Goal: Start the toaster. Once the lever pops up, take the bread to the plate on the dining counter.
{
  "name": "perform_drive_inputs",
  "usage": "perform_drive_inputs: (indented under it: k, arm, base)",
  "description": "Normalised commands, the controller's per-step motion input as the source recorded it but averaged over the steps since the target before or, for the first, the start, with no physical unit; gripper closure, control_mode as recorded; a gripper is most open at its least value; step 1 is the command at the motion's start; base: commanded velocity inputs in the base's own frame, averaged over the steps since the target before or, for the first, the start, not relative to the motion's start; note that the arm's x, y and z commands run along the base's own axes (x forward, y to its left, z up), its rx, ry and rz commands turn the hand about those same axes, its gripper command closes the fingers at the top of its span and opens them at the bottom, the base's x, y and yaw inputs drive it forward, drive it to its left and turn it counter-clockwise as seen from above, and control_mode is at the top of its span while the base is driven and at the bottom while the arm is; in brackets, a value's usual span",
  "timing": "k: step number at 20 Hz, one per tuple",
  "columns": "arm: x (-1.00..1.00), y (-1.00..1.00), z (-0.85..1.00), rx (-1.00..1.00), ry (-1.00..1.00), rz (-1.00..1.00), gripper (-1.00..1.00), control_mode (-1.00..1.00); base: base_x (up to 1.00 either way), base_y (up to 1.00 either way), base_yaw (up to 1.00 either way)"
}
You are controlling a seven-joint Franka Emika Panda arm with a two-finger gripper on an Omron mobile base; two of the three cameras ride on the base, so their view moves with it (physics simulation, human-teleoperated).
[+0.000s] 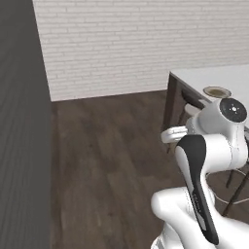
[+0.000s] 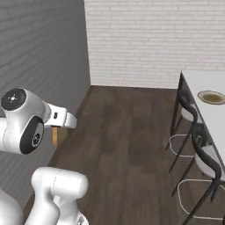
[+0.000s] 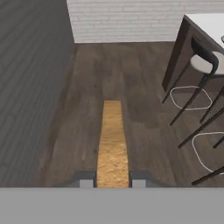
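Pinched edge-on between the tool's (image 3: 112, 183) two tips, the golden-brown bread slice (image 3: 112, 140) hangs over the dark wood floor (image 3: 131, 87), well left of the white dining counter (image 2: 208, 83) carrying the cream plate (image 2: 211, 97); no writing legible.

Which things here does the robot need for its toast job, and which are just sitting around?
Needed:
- bread, pinched edge-on in the gripper
- plate, round and cream
- dining counter, white top, where the plate sits

Just around:
- bar stools beside the counter
- wood floor
- white brick wall
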Motion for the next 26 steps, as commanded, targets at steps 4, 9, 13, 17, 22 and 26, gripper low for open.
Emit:
perform_drive_inputs:
  k: [4,9,13,17,22,26]
  arm:
    - [0.00,0.00,0.00,0.00,0.00,0.00,1.00,1.00]
    - [0.00,0.00,0.00,0.00,0.00,0.00,1.00,1.00]
    - [0.00,0.00,0.00,0.00,0.00,0.00,1.00,1.00]
    - [0.00,0.00,0.00,0.00,0.00,0.00,1.00,1.00]
    - [0.00,0.00,0.00,0.00,0.00,0.00,1.00,1.00]
    - [0.00,0.00,0.00,0.00,0.00,0.00,1.00,1.00]
  base:
    - [1.00,0.02,0.00]
    - [1.00,0.07,0.00]
    - [1.00,0.11,0.00]
    - [1.00,0.10,0.00]
    - [0.96,0.02,-0.17]
    - [0.88,0.00,-0.46]
